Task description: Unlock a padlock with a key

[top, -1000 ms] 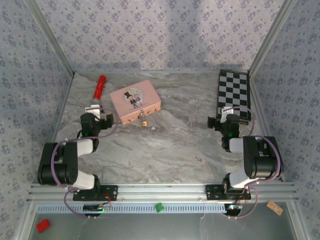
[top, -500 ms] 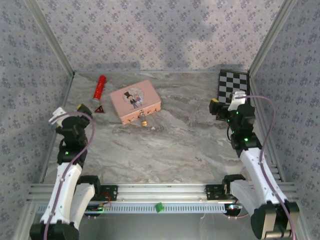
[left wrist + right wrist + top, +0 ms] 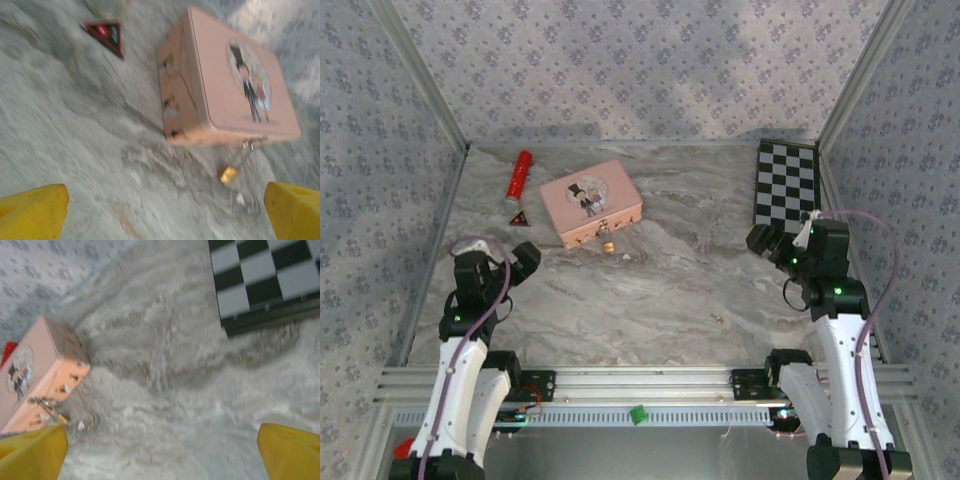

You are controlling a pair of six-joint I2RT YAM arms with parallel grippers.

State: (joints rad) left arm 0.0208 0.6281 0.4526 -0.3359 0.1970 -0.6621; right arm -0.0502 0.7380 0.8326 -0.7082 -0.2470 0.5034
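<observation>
Brass padlock [image 3: 607,246] at the tin's [image 3: 620,196] six o'clock: probably light, slippery; pinch its body. Your left gripper [image 3: 162,210] and right gripper [image 3: 160,450] gape empty.

Motion blur is smearing the left wrist view: the padlock [image 3: 229,174] is showing as a gold blob just off the pink tin [image 3: 225,85], its shackle and keyhole unreadable. In the right wrist view the tin is running off the left edge, and the padlock is blending into a yellow fingertip [image 3: 32,452]. From above, it is appearing too small to tell locked from unlocked.
</observation>
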